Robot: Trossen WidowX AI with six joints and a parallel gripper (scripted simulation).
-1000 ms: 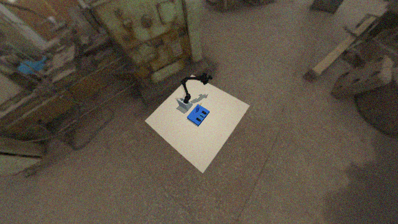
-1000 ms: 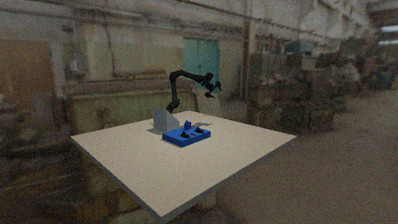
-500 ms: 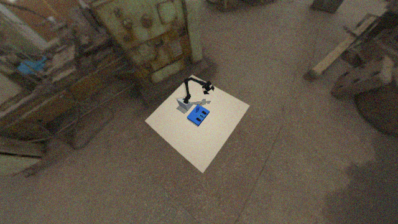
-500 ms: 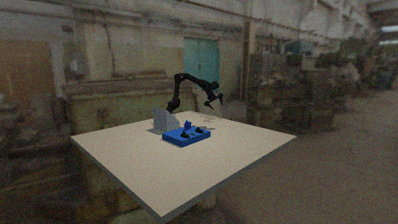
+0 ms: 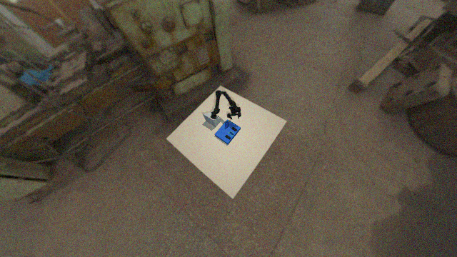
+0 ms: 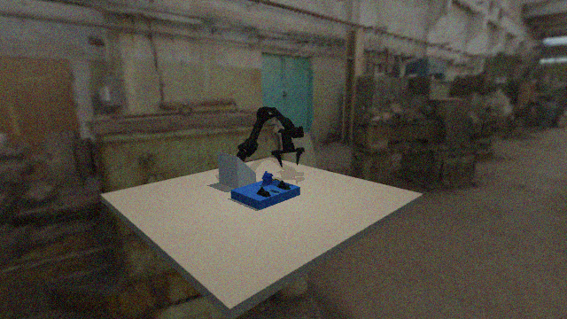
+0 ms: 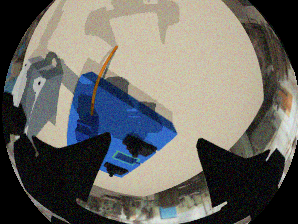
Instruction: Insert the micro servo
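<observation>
Open claw hung above the counter beside the blue deck, gripping nothing.

The claw (image 6: 289, 158) pointed down with its fingers spread wide and empty, poised in the air over the pale counter (image 6: 230, 248) just past the far edge of the blue deck (image 6: 265, 195). The micro servo (image 6: 267, 177), a small blue block, stood on the deck's far side near the grey base (image 6: 232, 172); from the wrist view an orange cable (image 7: 101, 76) ran from the deck's edge out over the counter. Two black parts stood up from the deck, with a green-outlined pocket between them.
</observation>
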